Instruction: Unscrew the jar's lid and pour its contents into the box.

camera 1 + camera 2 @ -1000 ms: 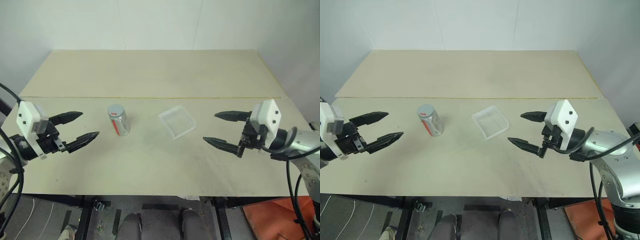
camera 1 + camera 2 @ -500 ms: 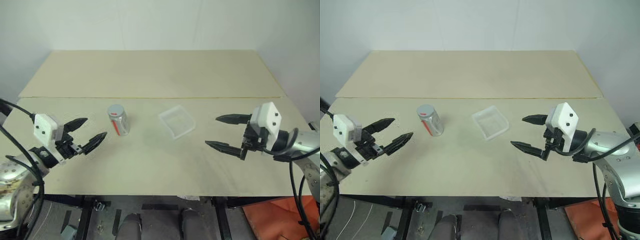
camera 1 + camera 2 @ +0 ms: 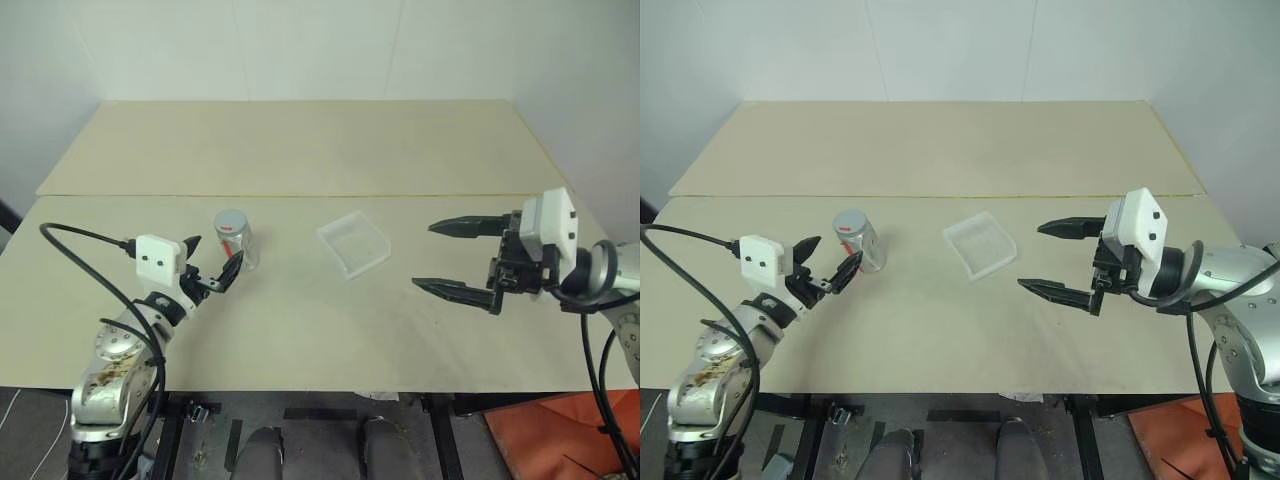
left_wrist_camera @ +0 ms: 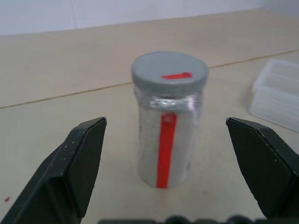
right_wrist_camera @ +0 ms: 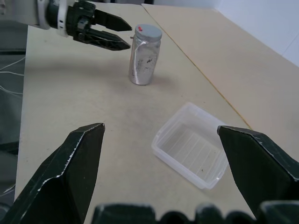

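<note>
The jar (image 3: 237, 240) stands upright on the table (image 3: 300, 150), left of centre, its grey lid (image 4: 169, 73) still on with the red mark facing up. A red strip runs down its whitish body. The left gripper (image 3: 210, 263) sits just beside it, low and level, jaws spread wide with the jar lined up between the fingers (image 4: 81, 161) but not touched. The clear box (image 3: 354, 243) lies to the jar's right, apart from it, open side up. Farther right, the right gripper (image 3: 458, 257) hovers above the table, jaws also wide, holding nothing.
</note>
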`<control>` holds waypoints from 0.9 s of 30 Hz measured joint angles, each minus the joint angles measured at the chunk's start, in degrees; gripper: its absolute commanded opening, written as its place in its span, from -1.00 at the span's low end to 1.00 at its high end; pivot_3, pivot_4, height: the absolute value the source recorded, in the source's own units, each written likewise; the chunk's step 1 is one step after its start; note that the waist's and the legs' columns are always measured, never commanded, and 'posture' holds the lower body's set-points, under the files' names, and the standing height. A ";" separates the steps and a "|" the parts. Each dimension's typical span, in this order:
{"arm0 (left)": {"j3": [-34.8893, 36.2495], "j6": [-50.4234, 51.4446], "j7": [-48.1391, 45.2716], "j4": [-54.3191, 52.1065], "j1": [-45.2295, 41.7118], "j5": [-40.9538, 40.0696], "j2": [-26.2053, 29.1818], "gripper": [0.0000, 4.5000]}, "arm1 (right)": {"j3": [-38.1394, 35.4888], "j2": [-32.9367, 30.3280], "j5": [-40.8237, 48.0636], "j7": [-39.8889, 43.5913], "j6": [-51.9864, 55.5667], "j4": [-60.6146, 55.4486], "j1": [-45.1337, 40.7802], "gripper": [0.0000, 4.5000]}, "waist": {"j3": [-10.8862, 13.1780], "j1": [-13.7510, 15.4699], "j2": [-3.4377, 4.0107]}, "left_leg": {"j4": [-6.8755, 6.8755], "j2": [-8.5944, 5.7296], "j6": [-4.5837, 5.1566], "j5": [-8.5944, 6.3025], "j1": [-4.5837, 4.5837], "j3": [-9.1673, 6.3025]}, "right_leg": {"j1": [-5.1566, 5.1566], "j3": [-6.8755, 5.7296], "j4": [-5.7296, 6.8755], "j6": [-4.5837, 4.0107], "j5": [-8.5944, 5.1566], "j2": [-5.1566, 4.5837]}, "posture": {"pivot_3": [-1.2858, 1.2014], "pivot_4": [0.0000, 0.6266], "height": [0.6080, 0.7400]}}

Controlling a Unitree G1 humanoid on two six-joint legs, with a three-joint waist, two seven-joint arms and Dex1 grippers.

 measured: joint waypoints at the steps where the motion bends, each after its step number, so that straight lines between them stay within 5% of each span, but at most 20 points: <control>1: -0.40 -0.70 0.09 0.75 -0.46 0.21 -0.46 0.99 | -0.02 0.00 -0.02 -0.08 0.00 -0.27 0.04 1.00 | 0.00 -0.03 0.00 | 0.00 0.00 0.00 0.00 0.00 0.00 | 0.00 0.00 0.00 0.00 0.00 0.00 | 0.03 -0.52 1.00; 27: -6.35 -17.65 4.61 19.91 -9.89 11.71 -8.16 0.99 | -2.04 -0.96 1.94 -2.40 1.17 -4.48 0.19 1.00 | -0.01 0.14 -0.02 | 0.02 -0.01 -0.01 0.00 0.00 -0.02 | 0.03 0.00 -0.03 0.01 0.01 0.00 | 0.03 -0.52 1.00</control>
